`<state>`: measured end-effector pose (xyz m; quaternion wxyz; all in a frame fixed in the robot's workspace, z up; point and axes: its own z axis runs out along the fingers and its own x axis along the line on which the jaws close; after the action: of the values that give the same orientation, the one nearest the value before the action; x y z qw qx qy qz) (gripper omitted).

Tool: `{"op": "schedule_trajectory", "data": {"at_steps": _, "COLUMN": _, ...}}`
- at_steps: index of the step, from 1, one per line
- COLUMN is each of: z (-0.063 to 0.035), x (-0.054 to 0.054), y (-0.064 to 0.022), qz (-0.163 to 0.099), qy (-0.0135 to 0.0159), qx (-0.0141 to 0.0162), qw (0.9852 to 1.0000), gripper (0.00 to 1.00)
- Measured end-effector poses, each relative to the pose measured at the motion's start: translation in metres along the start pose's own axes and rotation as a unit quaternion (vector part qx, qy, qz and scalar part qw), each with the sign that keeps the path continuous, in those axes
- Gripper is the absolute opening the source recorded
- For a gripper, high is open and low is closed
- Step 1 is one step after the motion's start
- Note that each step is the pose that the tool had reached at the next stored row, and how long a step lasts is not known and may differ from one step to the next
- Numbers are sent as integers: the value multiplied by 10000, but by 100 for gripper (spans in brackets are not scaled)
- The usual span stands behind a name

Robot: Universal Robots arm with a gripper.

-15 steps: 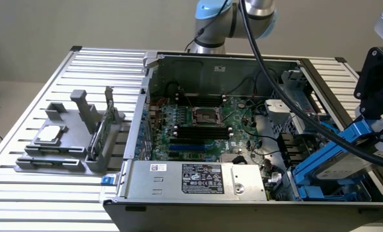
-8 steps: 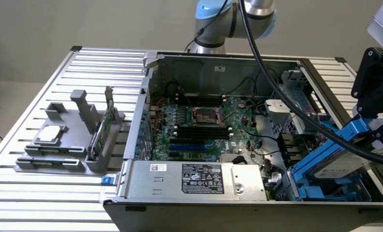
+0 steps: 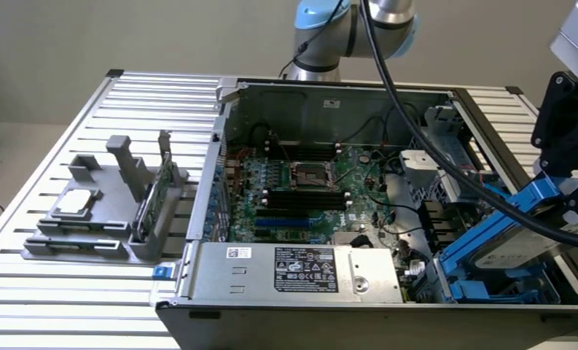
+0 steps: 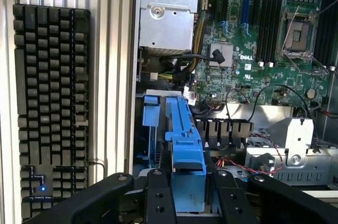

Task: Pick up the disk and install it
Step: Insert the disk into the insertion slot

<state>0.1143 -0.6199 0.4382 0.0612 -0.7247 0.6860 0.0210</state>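
Over the blue drive bay, the pincer grips the tilted disk.

the disk is dull metal with smooth blue plastic rails, the table ribbed metal

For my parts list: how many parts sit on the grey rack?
2. A small silver processor chip lies flat on the grey rack; a green circuit card stands upright nearer the case. Something may hide behind it.
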Motion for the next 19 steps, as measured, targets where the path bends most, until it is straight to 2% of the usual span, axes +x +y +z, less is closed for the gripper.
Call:
{"op": "schedule_trajectory", "data": {"at_steps": 2, "z": 4, "x": 0, "y": 9, "qz": -2, "qy": 2, "qx": 22, "qw": 10000, "gripper": 33}}
{"op": "schedule_trajectory", "data": {"at_steps": 4, "z": 10, "x": 0, "y": 24, "qz": -4, "qy": 1, "qx": 31, "qw": 10000, "gripper": 33}}
{"op": "schedule_trajectory", "data": {"at_steps": 14, "z": 18, "x": -1, "y": 65, "qz": -10, "qy": 2, "qx": 40, "qw": 10000, "gripper": 33}}
{"op": "schedule_trajectory", "data": {"at_steps": 19, "z": -24, "x": -6, "y": 70, "qz": -9, "qy": 1, "qx": 41, "qw": 10000, "gripper": 33}}
